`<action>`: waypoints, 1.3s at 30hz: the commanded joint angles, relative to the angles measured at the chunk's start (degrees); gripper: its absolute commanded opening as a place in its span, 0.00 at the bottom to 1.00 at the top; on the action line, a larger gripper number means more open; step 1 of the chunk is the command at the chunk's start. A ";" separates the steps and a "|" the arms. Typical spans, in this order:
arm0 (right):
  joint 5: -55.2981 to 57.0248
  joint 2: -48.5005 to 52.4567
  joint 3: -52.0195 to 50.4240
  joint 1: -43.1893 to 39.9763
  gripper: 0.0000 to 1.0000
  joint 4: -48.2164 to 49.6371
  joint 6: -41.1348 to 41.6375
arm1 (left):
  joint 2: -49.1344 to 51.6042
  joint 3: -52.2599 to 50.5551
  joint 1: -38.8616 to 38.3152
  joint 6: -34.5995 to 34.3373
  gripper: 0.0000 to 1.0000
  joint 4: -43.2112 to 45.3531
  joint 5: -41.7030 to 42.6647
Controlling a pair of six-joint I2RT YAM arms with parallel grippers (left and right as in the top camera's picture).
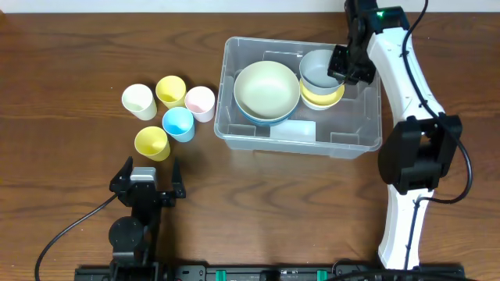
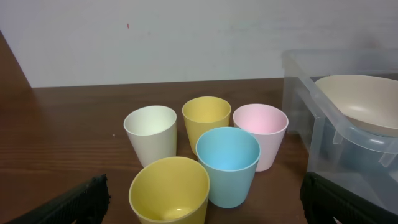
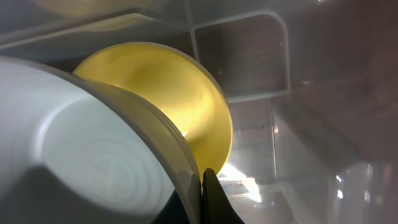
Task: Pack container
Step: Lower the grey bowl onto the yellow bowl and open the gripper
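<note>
Right gripper (image 3: 198,198) pinching grey bowl (image 1: 316,70) rim (over yellow bowl (image 1: 322,97)), inside container (image 1: 351,133)

Overhead, we looked straight down on the whole table (image 1: 62,47). Our left wrist view faced low across the cups (image 2: 228,165) toward the container (image 2: 311,99), both shared with overhead. Our right wrist view sat close against the pale bowl (image 3: 93,162) inside.

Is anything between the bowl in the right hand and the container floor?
Yes: a yellow bowl sits directly beneath the grey bowl, inside the right end of the container. The right hand grips the grey bowl's rim. A white bowl also shows beneath the yellow one.
</note>
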 commanded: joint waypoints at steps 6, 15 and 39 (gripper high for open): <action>0.72 0.52 -8.15 -0.20 0.01 6.91 -0.83 | -0.33 -0.79 0.24 0.81 0.98 -2.19 0.83; 0.76 0.52 -9.22 -0.20 0.14 8.59 -0.87 | -0.33 -0.79 0.24 0.81 0.98 -2.16 0.83; 0.50 -9.79 -7.65 -0.20 0.92 8.13 -1.77 | -0.33 -0.79 0.24 0.81 0.98 -2.16 0.83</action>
